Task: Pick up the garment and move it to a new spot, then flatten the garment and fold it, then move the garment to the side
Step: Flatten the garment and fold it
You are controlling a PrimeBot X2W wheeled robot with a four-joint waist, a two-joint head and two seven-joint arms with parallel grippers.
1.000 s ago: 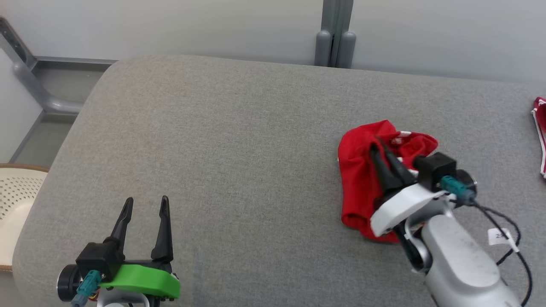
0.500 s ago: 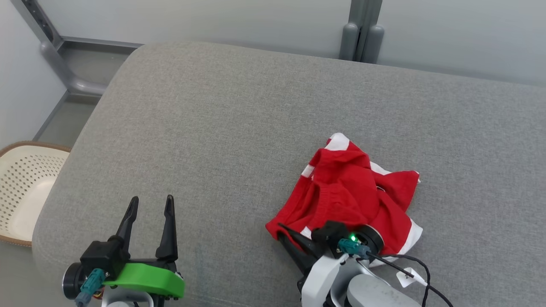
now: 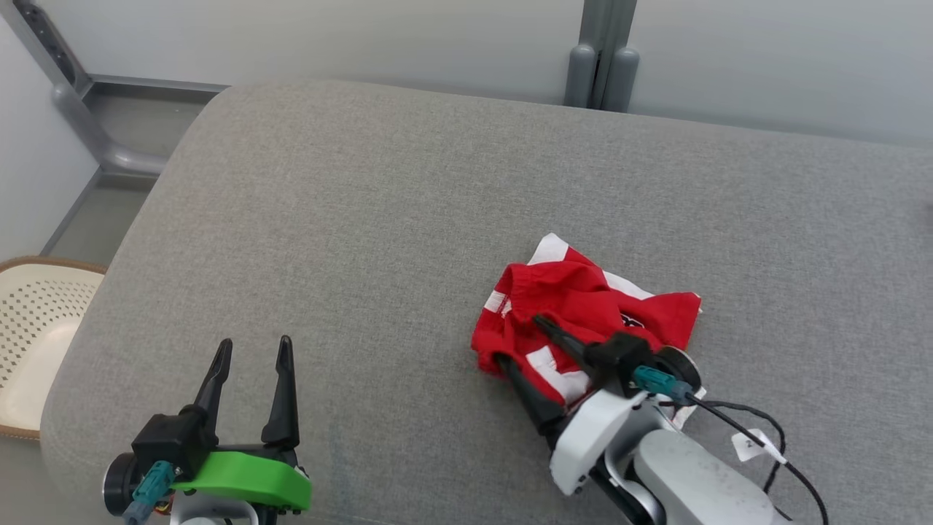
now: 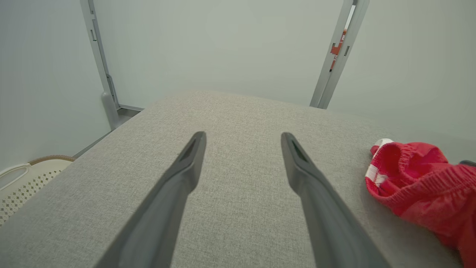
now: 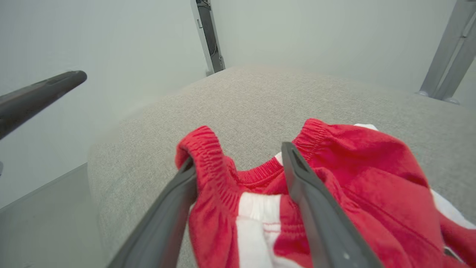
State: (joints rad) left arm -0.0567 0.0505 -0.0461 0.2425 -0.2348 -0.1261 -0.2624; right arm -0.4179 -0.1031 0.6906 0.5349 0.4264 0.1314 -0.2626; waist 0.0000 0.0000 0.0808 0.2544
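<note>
The garment (image 3: pixel 583 313) is red with white stripes and lies crumpled on the grey padded surface (image 3: pixel 364 219), right of centre. My right gripper (image 3: pixel 521 341) is at its near left edge, jaws open. In the right wrist view the garment (image 5: pixel 353 167) bunches between and over my right gripper's (image 5: pixel 238 156) spread fingers, with the elastic waistband draped on the left finger (image 5: pixel 174 197). My left gripper (image 3: pixel 253 341) stands open at the lower left, well away from the cloth, nothing between its fingers. From the left wrist, the garment (image 4: pixel 420 178) lies right of my left gripper (image 4: pixel 241 137).
A cream perforated basket (image 3: pixel 29 328) sits below the surface's left edge. Grey metal posts (image 3: pixel 598 65) rise behind the far edge against a pale wall. One finger of my left gripper (image 5: pixel 44 89) crosses the upper left of the right wrist view.
The right gripper, shut on the garment a second ago, carried it left and nearer and has opened. The garment now rests on the surface. The head camera shifted slightly; the left arm is still.
</note>
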